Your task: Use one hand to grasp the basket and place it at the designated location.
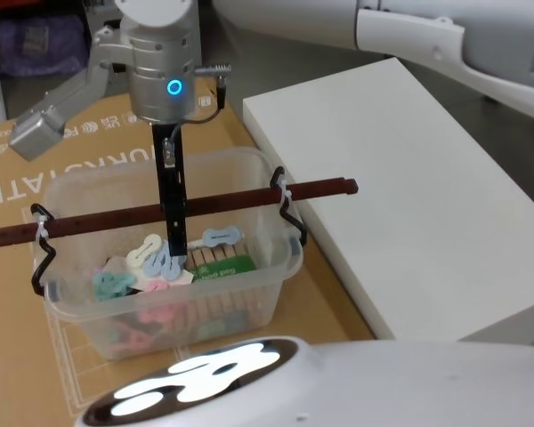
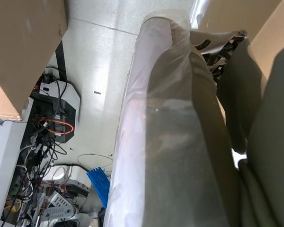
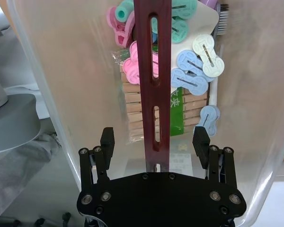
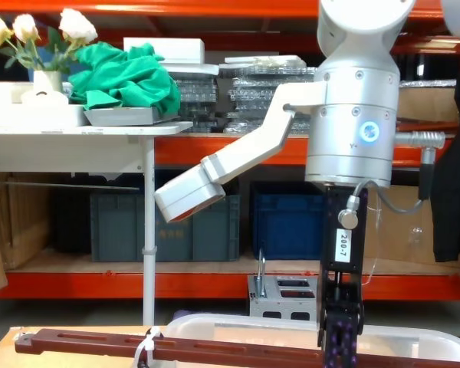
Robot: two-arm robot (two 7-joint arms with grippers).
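Observation:
The basket [image 1: 276,267] is a translucent whitish tub standing on a cardboard sheet [image 1: 36,169], with pastel clips and a pack of wooden clothespins inside. A long dark reddish-brown slotted bar handle [image 1: 240,200] lies across its top, tied with white ties. The right gripper [image 1: 176,245] hangs straight down from the silver arm with the blue ring and reaches the bar near its middle. In the right wrist view the gripper [image 3: 154,135] is open, one finger on each side of the handle [image 3: 153,56], with gaps between. In the chest view the gripper [image 4: 340,345] stands at the handle [image 4: 215,346].
A large white flat box [image 1: 409,196] lies just right of the basket. Behind, the chest view has orange shelving with blue crates [image 4: 291,222] and a white table with green cloth [image 4: 123,77]. The left wrist view looks at a plastic-wrapped cover [image 2: 170,142] and floor cables.

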